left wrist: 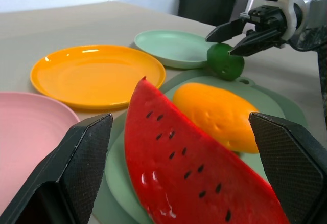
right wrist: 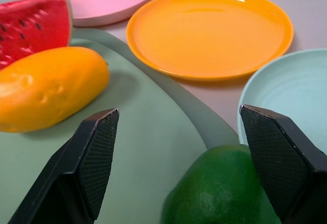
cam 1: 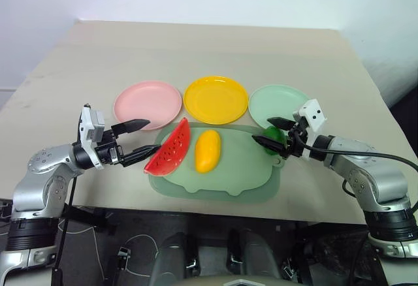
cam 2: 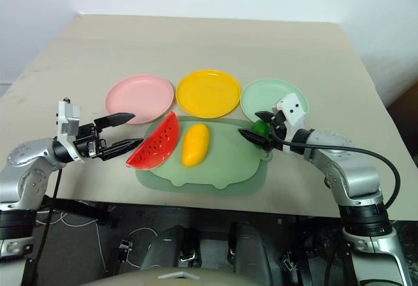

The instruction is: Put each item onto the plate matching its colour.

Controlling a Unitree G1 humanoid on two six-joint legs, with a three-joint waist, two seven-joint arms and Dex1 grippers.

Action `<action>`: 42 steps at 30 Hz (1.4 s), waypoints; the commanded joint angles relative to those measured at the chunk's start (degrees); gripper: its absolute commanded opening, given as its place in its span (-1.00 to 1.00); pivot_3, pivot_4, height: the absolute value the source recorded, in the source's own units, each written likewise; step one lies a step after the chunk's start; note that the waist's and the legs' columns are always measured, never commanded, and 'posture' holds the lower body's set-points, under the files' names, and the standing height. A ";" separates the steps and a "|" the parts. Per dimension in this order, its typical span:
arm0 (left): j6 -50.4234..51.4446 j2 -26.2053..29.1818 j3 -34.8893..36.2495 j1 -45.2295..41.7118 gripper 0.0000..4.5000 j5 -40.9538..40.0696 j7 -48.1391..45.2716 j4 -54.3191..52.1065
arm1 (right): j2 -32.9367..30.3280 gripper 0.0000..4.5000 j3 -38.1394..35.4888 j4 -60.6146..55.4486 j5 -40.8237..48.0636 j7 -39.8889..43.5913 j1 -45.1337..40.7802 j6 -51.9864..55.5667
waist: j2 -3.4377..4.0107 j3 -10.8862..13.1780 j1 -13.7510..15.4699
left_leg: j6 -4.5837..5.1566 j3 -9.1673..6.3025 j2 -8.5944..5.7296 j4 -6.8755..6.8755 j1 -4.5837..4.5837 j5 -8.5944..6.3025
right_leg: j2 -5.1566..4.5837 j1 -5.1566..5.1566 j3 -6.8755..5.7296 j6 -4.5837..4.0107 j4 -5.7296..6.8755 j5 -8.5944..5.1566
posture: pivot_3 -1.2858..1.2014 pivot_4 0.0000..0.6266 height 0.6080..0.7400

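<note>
The right claw (cam 1: 273, 132) is standing wide open around the green fruit (left wrist: 225, 61) without gripping it, the fruit resting on the pig-shaped mat (cam 1: 228, 175) just beside the mint plate (cam 1: 274, 100). The left claw (cam 1: 142, 137) is also gaping open, empty, its fingers flanking the watermelon slice (cam 1: 171, 147). The mango (cam 1: 207, 150) is lying on the mat beside the slice, while the pink plate (cam 1: 147, 103) and yellow plate (cam 1: 215, 98) are sitting bare on the surface (cam 1: 209, 51).

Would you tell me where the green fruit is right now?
The green fruit sits at the mat's right edge, just before the mint plate.
</note>
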 commanded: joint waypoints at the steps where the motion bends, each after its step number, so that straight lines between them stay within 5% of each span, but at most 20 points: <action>1: -1.31 0.44 1.61 0.09 1.00 -0.20 -0.20 -0.96 | 0.49 0.79 -1.18 0.03 -1.95 -1.72 0.12 -2.10 | 0.00 0.00 -0.03 | 0.00 0.00 0.00 0.00 0.00 0.00 | 0.00 0.00 0.00 0.00 0.00 0.00 | 0.03 -0.52 0.33; 31: 0.56 0.06 0.84 -1.28 1.00 -0.72 2.09 -3.16 | -2.35 0.79 2.99 -4.55 -6.51 1.76 5.11 0.01 | 0.00 0.00 -0.05 | 0.00 0.00 0.01 0.00 0.00 0.00 | 0.00 -0.01 0.00 0.14 0.01 -0.09 | 0.03 -0.52 0.33; 36: 1.10 0.09 0.63 -1.87 1.00 -0.70 2.44 -3.33 | -2.41 0.40 3.04 -4.86 -6.54 2.04 5.89 -0.02 | 0.00 0.00 -0.02 | 0.00 0.00 0.01 0.00 0.00 0.00 | 0.00 0.00 0.00 0.14 0.01 -0.09 | 0.03 -0.52 0.33; 42: 1.38 0.12 0.69 -1.91 1.00 -0.75 2.48 -3.61 | -2.84 0.40 2.19 -6.53 -5.16 3.54 6.42 -0.43 | 0.00 0.00 -0.01 | 0.00 0.00 0.01 0.00 0.00 0.00 | 0.00 0.00 0.00 0.14 0.01 -0.09 | 0.03 -0.52 0.33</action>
